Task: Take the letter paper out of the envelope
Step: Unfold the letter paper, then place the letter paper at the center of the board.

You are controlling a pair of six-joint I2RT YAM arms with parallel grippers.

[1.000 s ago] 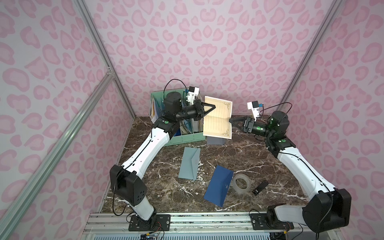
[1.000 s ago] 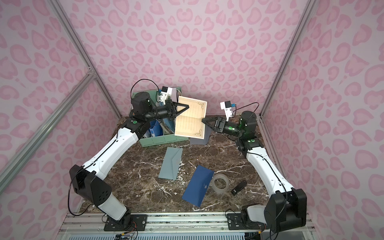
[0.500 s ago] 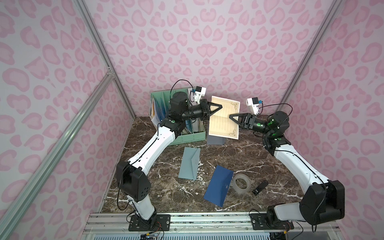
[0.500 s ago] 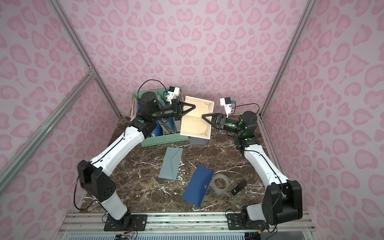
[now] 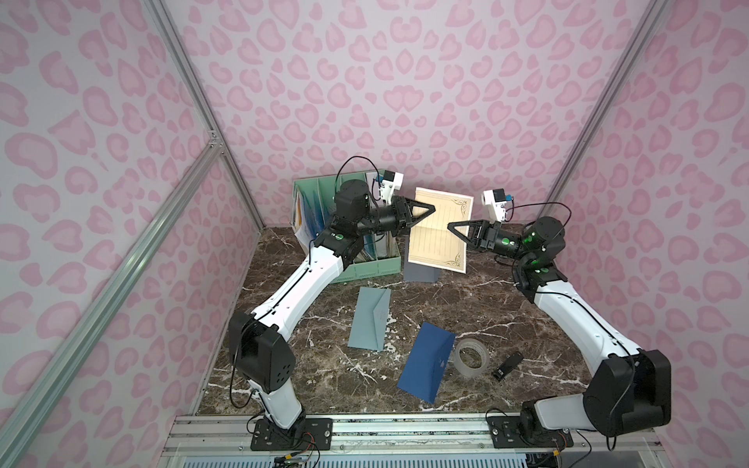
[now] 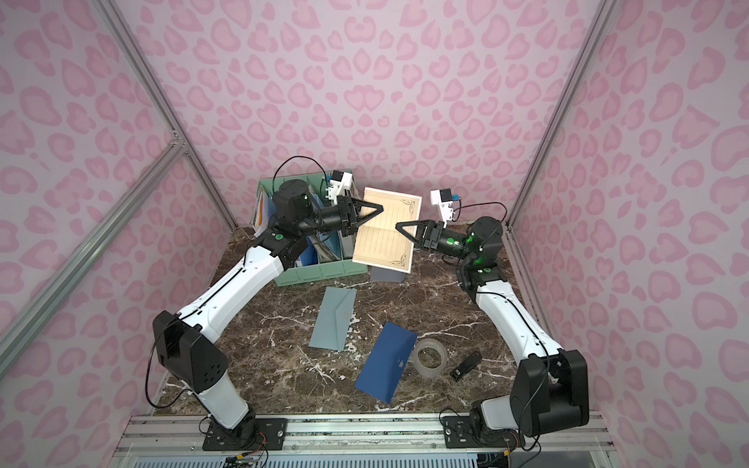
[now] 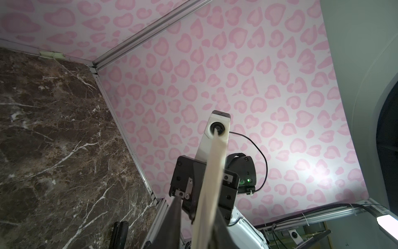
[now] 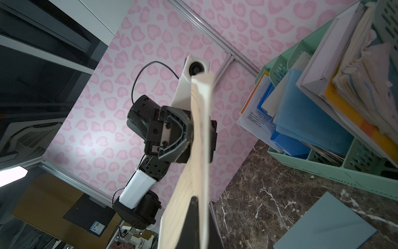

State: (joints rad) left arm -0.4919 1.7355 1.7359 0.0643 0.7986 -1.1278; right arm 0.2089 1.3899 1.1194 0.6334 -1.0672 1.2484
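Because the letter paper point(image 5: 439, 239) turns edge-on to both wrist cameras, each shows only a thin cream strip that hides part of the gripper opposite. In both top views the sheet also covers most of a grey envelope point(image 5: 421, 273) lying on the table point(image 5: 527, 320) beneath it, so whether its flap is open cannot be told. Furthest left, a green file organiser point(image 5: 369, 268) stands at the back of the table, its slots packed with upright folders and papers in blue, white and orange. The left arm crosses in front of it, so the slots cannot be counted. Next comes the left gripper point(image 5: 429, 208), its jaws parted around the sheet's left edge; in the left wrist view one finger point(image 7: 175, 217) stands clear of the paper. The single sheet hangs upright in the air, wholly outside every envelope, its lined face and corner ornaments toward the top cameras. Reaching in from the sheet's right side, the right gripper point(image 5: 451, 225) is clamped on it. Three envelopes are in view: the grey one, a pale blue one point(image 5: 369, 320) with its flap seams showing, and a dark blue one point(image 5: 425, 360) just beside one roll of clear tape point(image 5: 457, 360). Right of the roll lies one small black object point(image 5: 507, 364), too small to identify.
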